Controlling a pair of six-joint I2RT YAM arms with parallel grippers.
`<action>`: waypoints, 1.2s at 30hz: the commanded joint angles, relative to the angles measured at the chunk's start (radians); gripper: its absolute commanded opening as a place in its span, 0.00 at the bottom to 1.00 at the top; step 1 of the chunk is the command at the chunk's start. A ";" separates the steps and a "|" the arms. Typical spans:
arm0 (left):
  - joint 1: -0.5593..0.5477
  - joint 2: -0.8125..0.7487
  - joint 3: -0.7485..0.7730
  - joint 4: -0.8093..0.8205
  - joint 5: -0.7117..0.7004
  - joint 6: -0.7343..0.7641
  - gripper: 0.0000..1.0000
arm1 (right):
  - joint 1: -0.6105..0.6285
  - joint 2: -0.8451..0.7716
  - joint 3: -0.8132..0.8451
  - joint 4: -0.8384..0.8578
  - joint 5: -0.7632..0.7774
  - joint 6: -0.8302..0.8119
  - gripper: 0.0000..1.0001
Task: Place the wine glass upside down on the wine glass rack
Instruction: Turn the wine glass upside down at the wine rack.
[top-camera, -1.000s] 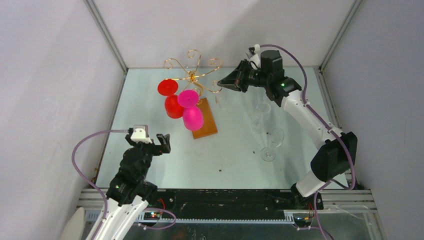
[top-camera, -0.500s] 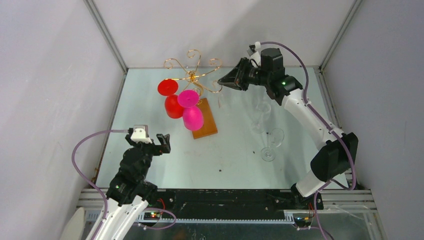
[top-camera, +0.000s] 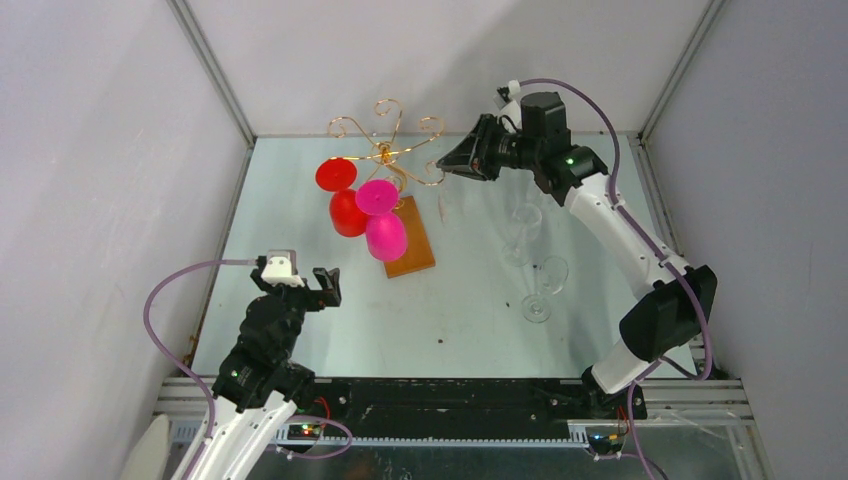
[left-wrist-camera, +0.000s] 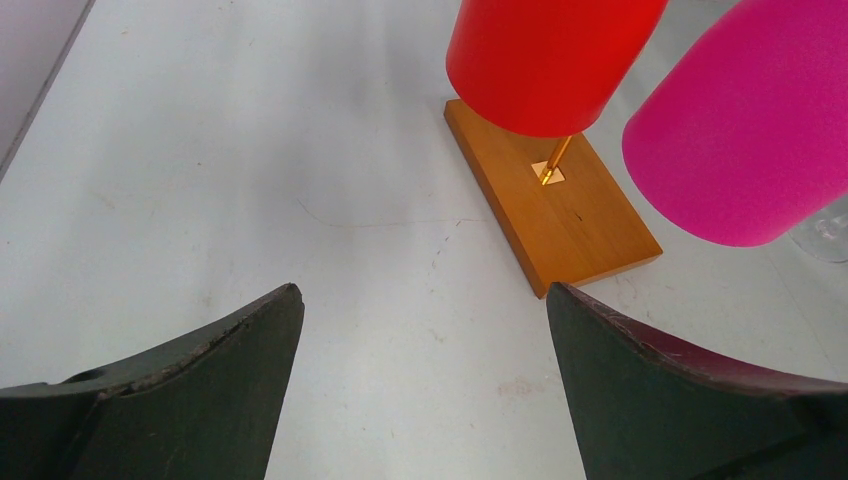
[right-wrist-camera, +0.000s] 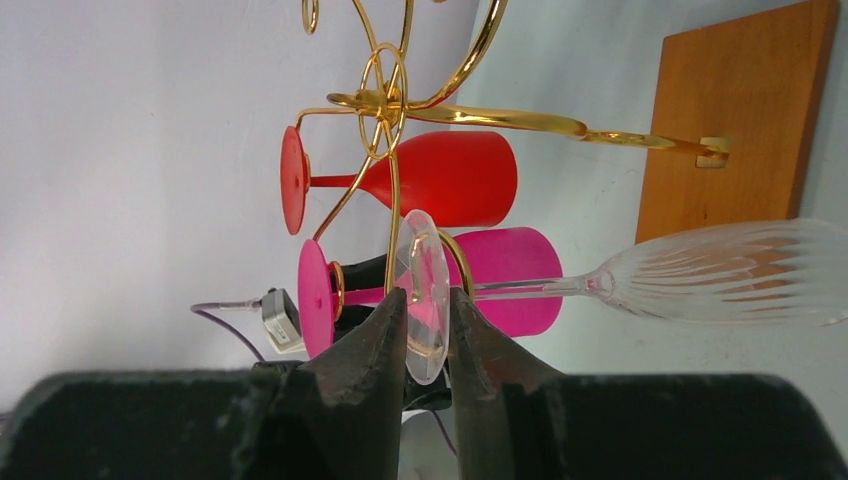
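The gold wire wine glass rack (top-camera: 385, 150) stands on its wooden base (top-camera: 412, 245) at the back of the table. A clear wine glass (right-wrist-camera: 720, 270) hangs upside down from a gold ring of the rack (right-wrist-camera: 450, 112), its foot (right-wrist-camera: 425, 285) above the ring. My right gripper (right-wrist-camera: 428, 292) straddles that foot, jaws parted a little on either side. From above, the right gripper (top-camera: 445, 168) sits at the rack's right arm with the glass (top-camera: 443, 200) below it. The left gripper (top-camera: 300, 282) is wide open and empty low over the table, short of the base (left-wrist-camera: 560, 200).
A red glass (top-camera: 345, 205) and a pink glass (top-camera: 383, 230) hang upside down on the rack's left side. Two more clear glasses (top-camera: 522, 230) (top-camera: 540, 290) stand on the table under the right arm. Grey walls close in the table.
The right jaws have parted from a tight grip on the glass foot, and the right wrist has shifted slightly toward the back. The left arm has not moved.
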 joint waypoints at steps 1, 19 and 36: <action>-0.006 -0.004 0.008 0.014 -0.020 -0.005 1.00 | 0.002 -0.007 0.058 -0.044 0.027 -0.062 0.24; -0.007 -0.001 0.008 0.014 -0.021 -0.005 1.00 | 0.006 0.009 0.110 -0.156 0.055 -0.155 0.28; -0.007 0.005 0.008 0.017 -0.017 -0.005 1.00 | -0.045 -0.094 -0.015 -0.071 0.017 -0.147 0.43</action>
